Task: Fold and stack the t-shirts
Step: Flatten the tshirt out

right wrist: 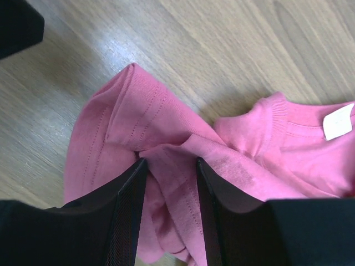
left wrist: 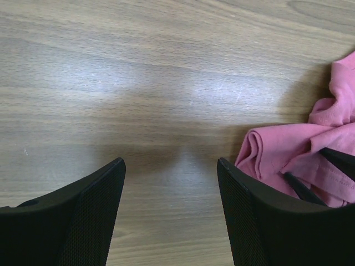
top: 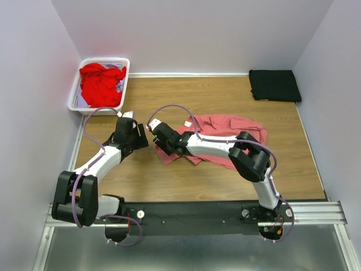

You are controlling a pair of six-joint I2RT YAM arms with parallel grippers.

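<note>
A crumpled pink t-shirt (top: 225,132) lies on the wooden table, right of centre. My right gripper (top: 168,148) is down on the shirt's left edge. In the right wrist view its jaws (right wrist: 169,162) stand partly closed on either side of a bunched fold of the pink t-shirt (right wrist: 138,111), and the neck label (right wrist: 338,121) shows at the right. My left gripper (top: 141,141) is open and empty just left of the shirt. It hangs over bare wood (left wrist: 171,163), with the pink t-shirt (left wrist: 288,149) beside its right finger.
A white basket (top: 104,60) at the back left holds red t-shirts (top: 100,84). A folded black t-shirt (top: 274,84) lies at the back right. White walls close in the table on three sides. The two grippers are close together.
</note>
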